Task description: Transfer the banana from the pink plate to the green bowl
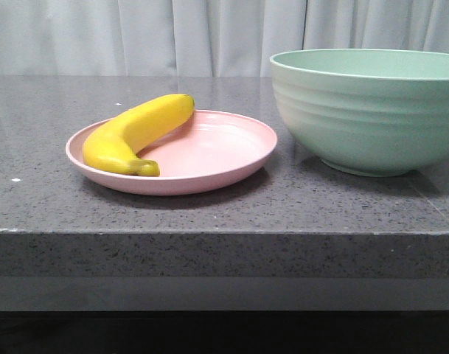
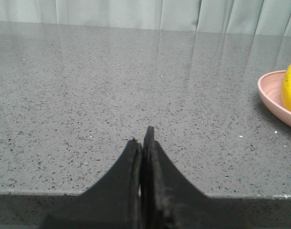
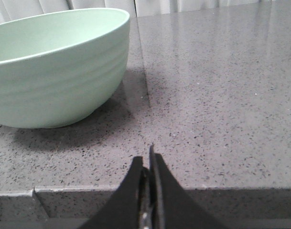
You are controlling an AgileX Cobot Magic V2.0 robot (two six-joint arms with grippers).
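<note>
The banana (image 1: 136,133) lies on the left half of the pink plate (image 1: 231,158), left of the green bowl (image 1: 368,110). Both pincers, left pincer (image 2: 141,136) and right pincer (image 3: 146,157), are closed and empty at the near tabletop (image 1: 47,199) edge. The left one should open first, then grasp the banana at its middle.

Yellow banana (image 1: 138,133) lying on pink plate (image 1: 231,158); green bowl (image 1: 368,110) beside, upright.
</note>
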